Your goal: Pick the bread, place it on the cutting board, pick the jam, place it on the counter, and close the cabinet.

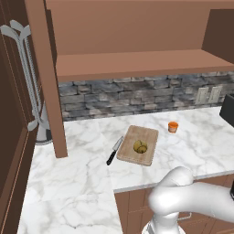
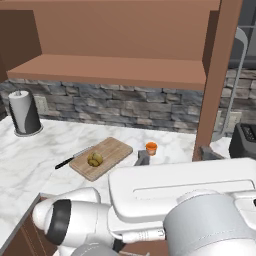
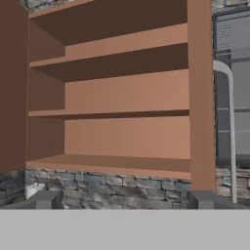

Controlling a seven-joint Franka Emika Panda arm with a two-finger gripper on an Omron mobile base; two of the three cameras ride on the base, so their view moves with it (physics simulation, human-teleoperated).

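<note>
Bread already sits on the cutting board, jam stands on the counter just beyond the board's far right corner, apart from it. So we judge both placings done; only the cabinet is left, its shelves bare and doors swung wide. Jaws spread fully apart, holding nothing, facing the open cabinet in the hand view. A black-handled knife lies just beside the board's left edge. Right door stands edge-on toward us, its silver bar handle on the outer face. Open room above the counter looks ample; we'd watch the door edge and the dark appliance behind it when swinging round
</note>
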